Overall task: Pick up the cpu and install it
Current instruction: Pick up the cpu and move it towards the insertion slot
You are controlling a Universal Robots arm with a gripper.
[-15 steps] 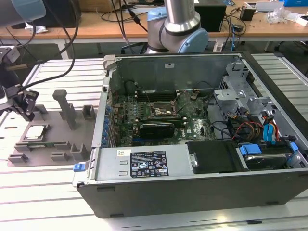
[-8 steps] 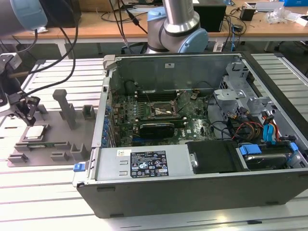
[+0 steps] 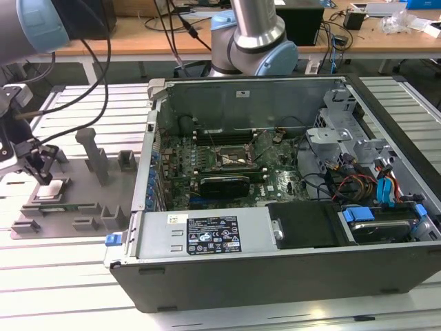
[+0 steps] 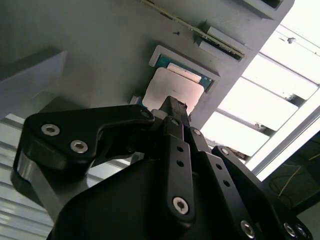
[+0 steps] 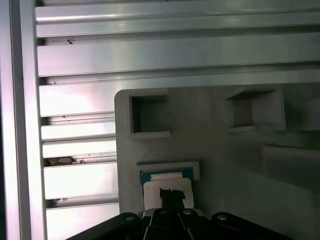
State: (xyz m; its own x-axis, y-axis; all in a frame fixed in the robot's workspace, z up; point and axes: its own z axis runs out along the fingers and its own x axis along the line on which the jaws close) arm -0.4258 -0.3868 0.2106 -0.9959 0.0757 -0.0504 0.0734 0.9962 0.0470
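Hovering over grey tray (image 3: pixel 77 196) on worktop (image 3: pixel 55 276), gripper (image 4: pixel 172 106) has fingers (image 4: pixel 176 150) pressed together, gripping nothing. Fingertip overlaps near edge of cpu (image 4: pixel 175 86); contact unclear. Cpu flat in tray recess: square, pale silvery top, teal rim.

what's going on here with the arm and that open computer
A robot arm has its gripper down right over the cpu, which lies flat in its pocket in the grey tray on the exterior view's left. The cpu has not been lifted yet. The open computer case sits on the exterior view's right with its motherboard exposed.
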